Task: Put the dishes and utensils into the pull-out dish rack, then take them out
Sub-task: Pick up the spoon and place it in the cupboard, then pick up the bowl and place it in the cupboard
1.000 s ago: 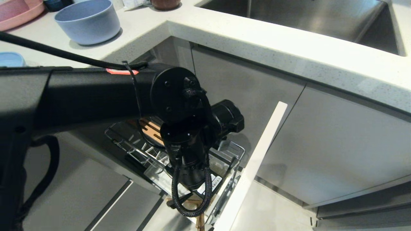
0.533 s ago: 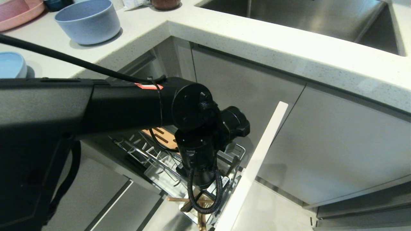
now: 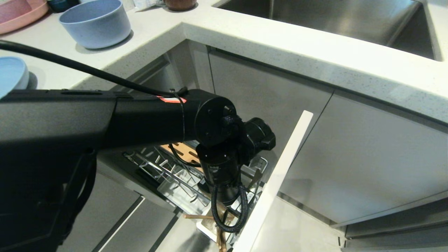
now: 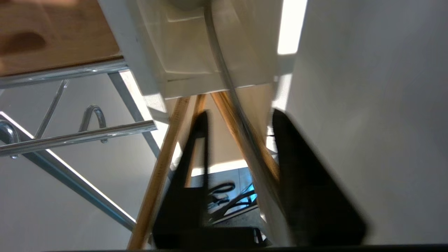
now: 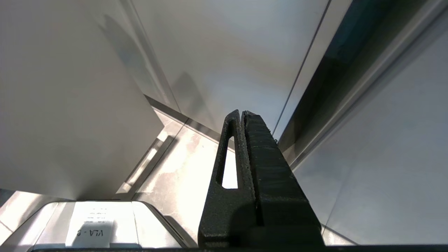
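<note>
My left arm reaches down over the pull-out dish rack [image 3: 164, 175], its wrist above the white utensil cup [image 4: 196, 45] at the rack's front end. The left gripper [image 4: 241, 115] is open. A light-wood chopstick [image 4: 227, 112] and a blurred slim silver handle [image 4: 255, 157] run from the cup between its fingers, close to one finger [image 4: 308, 182]. A second chopstick [image 4: 161, 171] passes outside the other finger. Chopstick ends [image 3: 219, 241] poke out below the wrist. The light-blue bowl [image 3: 94, 22] and light-blue plate [image 3: 10, 73] sit on the counter. My right gripper [image 5: 241, 113] is shut and empty.
The rack's white front panel [image 3: 280, 178] stands just right of my left wrist. A slotted wooden strip [image 3: 182, 152] and chrome prongs [image 4: 92, 119] lie behind the cup. A pink plate [image 3: 21, 12] is at the counter's far left, the steel sink [image 3: 332, 17] at the back right.
My left arm has sunk and shifted right, toward the cup end of the rack. More of the blue plate on the counter shows behind it.
</note>
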